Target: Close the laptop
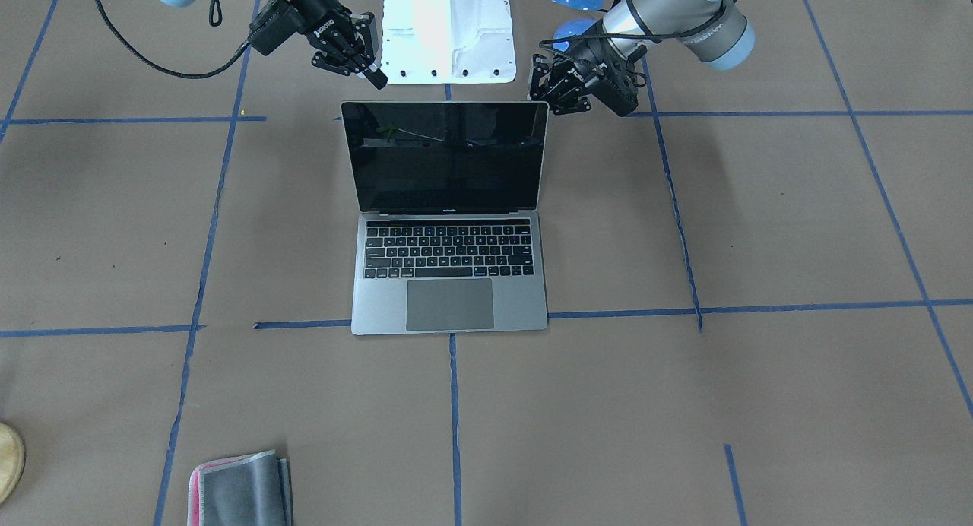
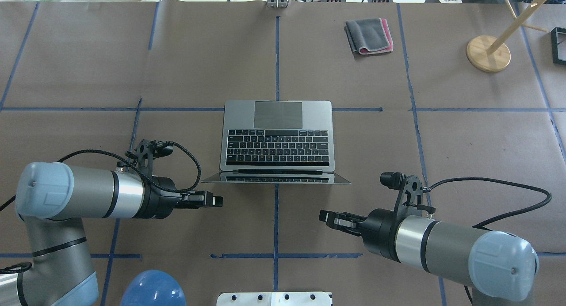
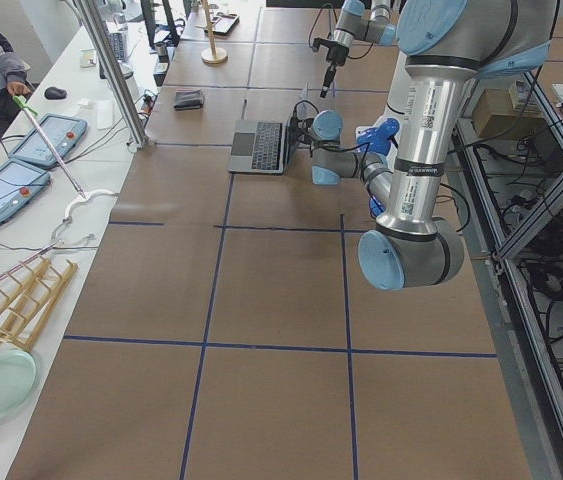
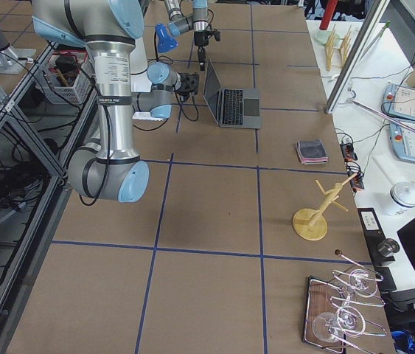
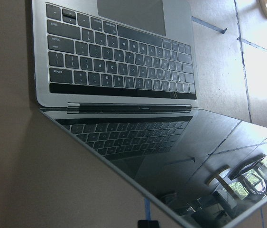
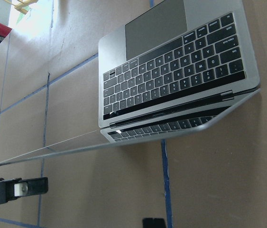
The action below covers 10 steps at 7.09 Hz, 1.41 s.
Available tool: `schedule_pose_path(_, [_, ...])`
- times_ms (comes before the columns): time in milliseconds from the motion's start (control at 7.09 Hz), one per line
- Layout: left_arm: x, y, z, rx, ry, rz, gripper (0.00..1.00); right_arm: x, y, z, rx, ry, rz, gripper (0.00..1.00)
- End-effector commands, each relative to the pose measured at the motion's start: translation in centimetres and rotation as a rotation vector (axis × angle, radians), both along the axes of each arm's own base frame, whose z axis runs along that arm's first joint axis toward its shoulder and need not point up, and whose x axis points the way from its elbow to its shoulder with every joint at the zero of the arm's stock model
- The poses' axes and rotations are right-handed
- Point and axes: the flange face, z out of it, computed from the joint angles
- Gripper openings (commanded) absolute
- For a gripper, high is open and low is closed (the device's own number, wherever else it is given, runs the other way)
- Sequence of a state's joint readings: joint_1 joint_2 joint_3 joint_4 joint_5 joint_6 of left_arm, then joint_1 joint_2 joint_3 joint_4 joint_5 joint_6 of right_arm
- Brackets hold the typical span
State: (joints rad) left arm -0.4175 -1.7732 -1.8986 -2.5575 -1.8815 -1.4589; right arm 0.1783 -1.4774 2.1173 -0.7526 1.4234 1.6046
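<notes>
The space-grey laptop (image 2: pixel 277 138) lies open in the middle of the table, with its keyboard facing away from me and its black screen (image 1: pixel 447 157) leaning back toward my base. My left gripper (image 2: pixel 217 200) is shut and empty, and hangs just behind the lid's left corner without touching it. My right gripper (image 2: pixel 322 216) is shut and empty, a little behind the lid's right corner. In the front view the left gripper (image 1: pixel 541 93) and the right gripper (image 1: pixel 375 77) flank the top of the lid. Both wrist views show the laptop (image 5: pixel 119 61) (image 6: pixel 171 76) from close by.
A folded grey cloth with a pink edge (image 2: pixel 369 36) lies at the far side of the table. A wooden stand on a round base (image 2: pixel 488 54) is at the far right. A blue dome (image 2: pixel 152 290) and the white base plate (image 1: pixel 448 32) sit between my arms.
</notes>
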Motion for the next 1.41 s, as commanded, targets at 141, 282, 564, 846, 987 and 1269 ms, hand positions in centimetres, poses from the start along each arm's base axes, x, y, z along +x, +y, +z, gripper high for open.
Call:
schedule_pose_path(141, [-0.1,0.0,-0.6,-0.027,0.015,-0.004,0.02,-0.8,-0.8,0.8,-0.006,0.052,0.036,0.01])
schedule_pose_path(282, [-0.2,0.0,-0.6,-0.026,0.016,-0.004,0.02,-0.7,-1.3,0.4,-0.006,0.053,0.047,0.01])
schedule_pose_path(564, [-0.3,-0.2,-0.5,-0.027,0.015,-0.008,0.02,-1.0,-3.5,-1.7,-0.012,0.078,0.088,0.0])
schedule_pose_path(846, [-0.6,-0.7,-0.5,-0.027,0.014,-0.019,0.01,-0.9,-5.4,-2.8,-0.022,0.114,0.123,0.0])
schedule_pose_path(987, [-0.9,-1.1,-0.5,-0.028,0.012,-0.027,0.01,-0.5,-6.3,-2.7,-0.025,0.119,0.141,0.0])
schedule_pose_path(1269, [-1.3,-1.9,-0.3,-0.031,0.006,-0.045,0.0,-0.4,-7.7,-1.9,-0.032,0.138,0.166,0.0])
